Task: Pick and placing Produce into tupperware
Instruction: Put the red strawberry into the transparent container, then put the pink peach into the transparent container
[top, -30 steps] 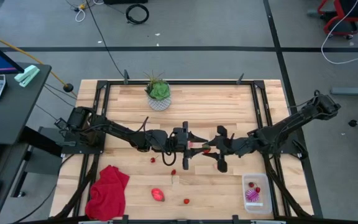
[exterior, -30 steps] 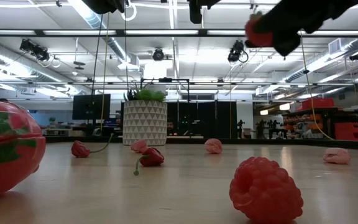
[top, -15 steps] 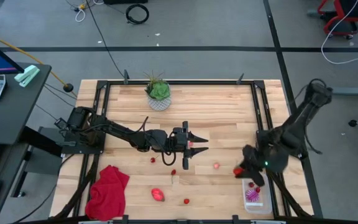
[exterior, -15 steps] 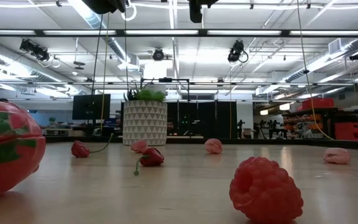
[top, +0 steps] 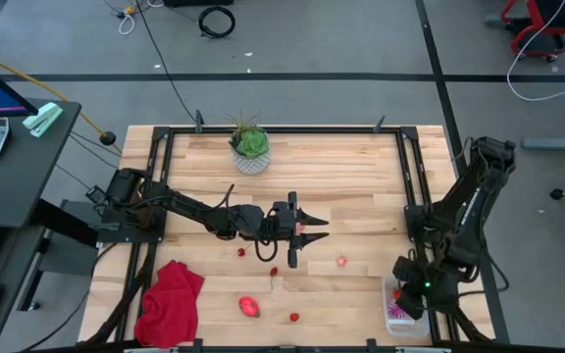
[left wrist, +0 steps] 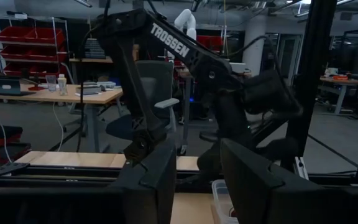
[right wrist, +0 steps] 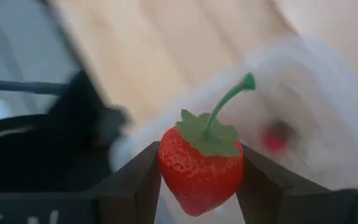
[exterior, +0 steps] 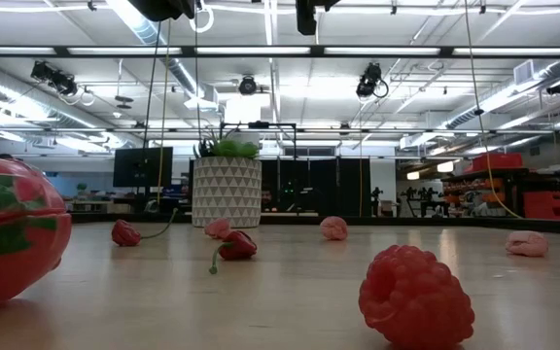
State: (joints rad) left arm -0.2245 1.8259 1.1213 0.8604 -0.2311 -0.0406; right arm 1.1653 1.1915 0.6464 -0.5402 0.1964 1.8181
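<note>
My right gripper (top: 407,291) hangs over the clear tupperware (top: 416,320) at the table's near right corner, shut on a red strawberry (right wrist: 199,167) with a green cap and stem. A purple ribbed ball (top: 396,309) lies in the tub, and the right wrist view shows a small red piece (right wrist: 275,135) there too. My left gripper (top: 307,227) waits above the table's middle, open and with nothing between its fingers (left wrist: 151,180). Loose produce lies on the wood: small red pieces (top: 341,261) (top: 274,272) and a larger red-pink oval (top: 250,306). My right gripper pinches the strawberry by its two opposite sides (right wrist: 166,168) between its two fingers (right wrist: 261,182), the green cap and stem turned away from the gripper. The fingers slant down from above. The berry is lifted clear, over the tub's opening.
A potted green plant (top: 250,145) stands at the far edge. A red cloth (top: 170,302) lies at the near left corner. In the low view a raspberry (exterior: 416,297) and a big red-and-green piece (exterior: 8,233) lie close to the camera. A black frame rims the table.
My right gripper has swung from the table's middle, next to my left gripper, toward the near right corner. It carried the strawberry along, tipped downward and rolled, and now hangs over the tupperware. It has left the low view.
</note>
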